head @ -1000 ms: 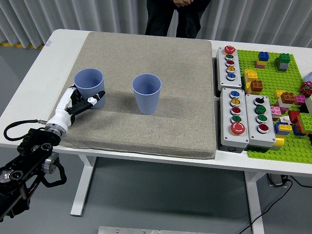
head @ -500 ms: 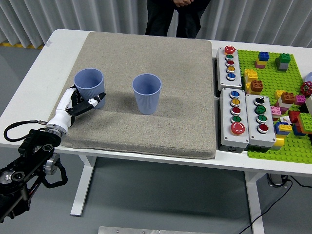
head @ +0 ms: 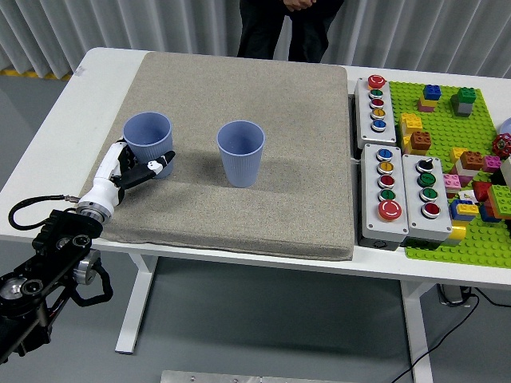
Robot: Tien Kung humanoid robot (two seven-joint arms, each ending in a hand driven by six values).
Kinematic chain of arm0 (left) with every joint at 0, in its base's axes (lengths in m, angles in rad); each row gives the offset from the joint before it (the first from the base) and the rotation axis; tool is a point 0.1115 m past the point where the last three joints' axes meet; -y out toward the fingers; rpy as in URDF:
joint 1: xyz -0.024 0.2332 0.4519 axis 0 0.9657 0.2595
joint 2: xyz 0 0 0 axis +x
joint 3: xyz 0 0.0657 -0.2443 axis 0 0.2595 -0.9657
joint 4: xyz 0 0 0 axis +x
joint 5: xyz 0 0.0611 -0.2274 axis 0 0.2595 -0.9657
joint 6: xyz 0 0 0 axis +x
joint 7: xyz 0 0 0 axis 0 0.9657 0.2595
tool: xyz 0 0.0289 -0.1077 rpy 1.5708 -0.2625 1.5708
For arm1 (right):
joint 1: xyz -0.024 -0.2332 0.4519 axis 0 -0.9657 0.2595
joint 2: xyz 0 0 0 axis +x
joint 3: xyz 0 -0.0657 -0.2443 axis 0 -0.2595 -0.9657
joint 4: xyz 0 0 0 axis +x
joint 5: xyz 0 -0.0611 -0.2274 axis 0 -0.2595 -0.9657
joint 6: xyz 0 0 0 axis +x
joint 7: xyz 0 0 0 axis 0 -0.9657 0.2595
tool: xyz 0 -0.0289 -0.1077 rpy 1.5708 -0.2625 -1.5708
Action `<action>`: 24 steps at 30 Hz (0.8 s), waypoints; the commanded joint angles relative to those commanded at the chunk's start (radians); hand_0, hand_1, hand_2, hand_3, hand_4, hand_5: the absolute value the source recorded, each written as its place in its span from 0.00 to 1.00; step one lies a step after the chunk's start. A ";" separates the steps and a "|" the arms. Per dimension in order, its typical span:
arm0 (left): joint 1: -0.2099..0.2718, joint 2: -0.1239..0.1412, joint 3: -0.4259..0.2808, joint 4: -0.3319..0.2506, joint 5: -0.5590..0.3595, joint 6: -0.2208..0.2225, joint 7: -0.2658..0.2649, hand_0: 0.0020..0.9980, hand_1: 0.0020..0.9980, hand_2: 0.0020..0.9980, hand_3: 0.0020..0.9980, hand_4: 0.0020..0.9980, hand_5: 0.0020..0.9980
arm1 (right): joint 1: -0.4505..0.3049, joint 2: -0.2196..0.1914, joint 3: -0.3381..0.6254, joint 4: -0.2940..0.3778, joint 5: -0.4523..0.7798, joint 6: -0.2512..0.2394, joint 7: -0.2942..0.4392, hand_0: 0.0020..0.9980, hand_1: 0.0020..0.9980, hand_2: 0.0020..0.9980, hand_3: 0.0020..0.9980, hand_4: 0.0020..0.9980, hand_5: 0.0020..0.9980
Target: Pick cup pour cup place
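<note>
Barely shifted: left hand, fingers closed, at cup's seven o'clock; lift pending, cup held between them.

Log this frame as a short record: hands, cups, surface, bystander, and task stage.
left hand: closed round the left cup, holding it between the fingers
right hand: not in view
centre cup: upright on the mat, untouched
surface: beige mat on the white table
person: standing at the far side
stage: no cup lifted yet
</note>
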 joint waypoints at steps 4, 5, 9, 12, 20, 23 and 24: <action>-0.002 -0.002 0.002 -0.004 0.000 0.010 -0.006 0.78 0.76 0.91 1.00 0.82 0.19 | 0.001 0.000 0.000 0.000 0.000 0.000 0.000 0.69 0.65 0.57 0.58 0.00 0.03; -0.002 -0.003 0.003 -0.006 0.000 0.015 -0.009 0.78 0.76 0.91 1.00 0.82 0.19 | 0.002 0.000 0.000 0.000 0.000 0.000 0.000 0.69 0.65 0.57 0.58 0.00 0.03; 0.000 -0.004 0.005 -0.014 0.002 0.037 -0.018 0.78 0.76 0.91 1.00 0.82 0.19 | 0.003 0.000 -0.003 0.000 0.004 -0.001 -0.001 0.69 0.65 0.57 0.58 0.00 0.03; 0.002 -0.005 0.005 -0.018 0.004 0.045 -0.021 0.74 0.71 0.83 0.91 0.80 0.16 | 0.003 0.000 -0.002 0.000 0.005 -0.001 0.000 0.69 0.65 0.57 0.58 0.00 0.03; 0.012 -0.007 0.011 -0.029 0.026 0.070 -0.021 0.73 0.68 0.76 0.84 0.79 0.16 | 0.004 0.000 -0.005 0.000 0.008 -0.001 -0.001 0.69 0.65 0.57 0.58 0.00 0.03; 0.014 -0.009 0.014 -0.030 0.029 0.084 -0.022 0.65 0.61 0.64 0.69 0.79 0.16 | 0.005 0.000 -0.006 0.000 0.009 -0.001 -0.001 0.68 0.65 0.57 0.58 0.00 0.03; 0.015 -0.011 0.018 -0.031 0.031 0.095 -0.026 0.65 0.61 0.64 0.69 0.79 0.16 | 0.005 0.000 -0.007 0.000 0.010 -0.001 -0.001 0.68 0.65 0.57 0.58 0.00 0.03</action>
